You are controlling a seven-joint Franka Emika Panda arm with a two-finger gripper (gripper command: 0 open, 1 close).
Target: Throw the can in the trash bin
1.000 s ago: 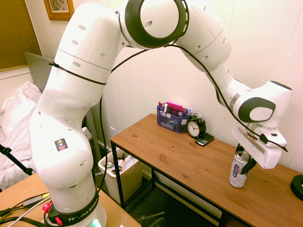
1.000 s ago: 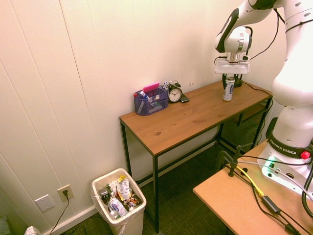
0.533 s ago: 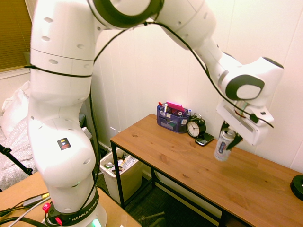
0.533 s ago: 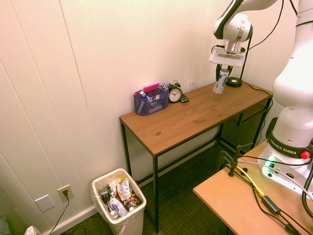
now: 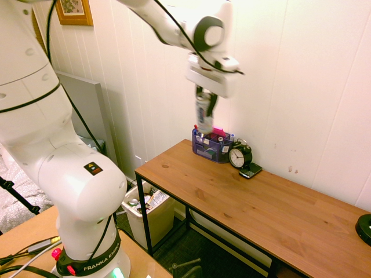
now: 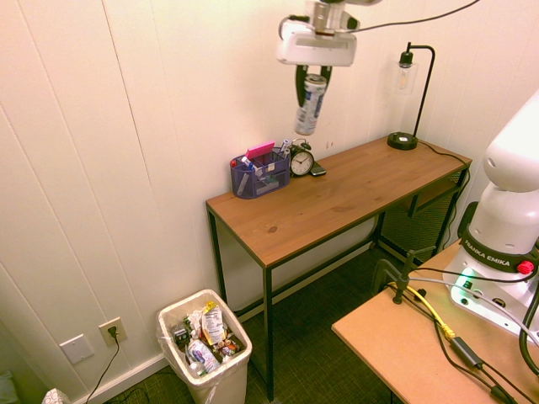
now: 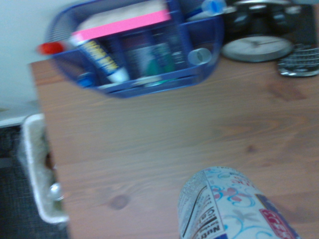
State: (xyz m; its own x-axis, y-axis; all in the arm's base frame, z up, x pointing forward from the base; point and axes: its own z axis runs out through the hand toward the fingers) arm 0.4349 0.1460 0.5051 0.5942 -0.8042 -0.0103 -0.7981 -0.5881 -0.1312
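Observation:
The can (image 5: 202,119) is white and silver with blue print. It hangs in the air, slightly tilted, above the blue desk organiser end of the wooden table (image 5: 261,202). My gripper (image 5: 206,104) is shut on the can's top end, which also shows in the second exterior view, where the gripper (image 6: 311,84) holds the can (image 6: 309,109) high over the table's back edge. The wrist view shows the can (image 7: 234,209) close up over the tabletop. The cream trash bin (image 6: 205,349) stands on the floor left of the table, full of rubbish; it is also visible under the table end (image 5: 152,215).
A blue organiser (image 6: 259,172) with pens, an alarm clock (image 6: 301,160) and a phone (image 5: 250,171) sit at the table's back edge by the wall. A black desk lamp (image 6: 404,101) stands at the far end. The white panelled wall is close behind.
The arm has lifted the can off the table's lamp end and swung it up and along the table to above the organiser. The gripper stayed shut on it.

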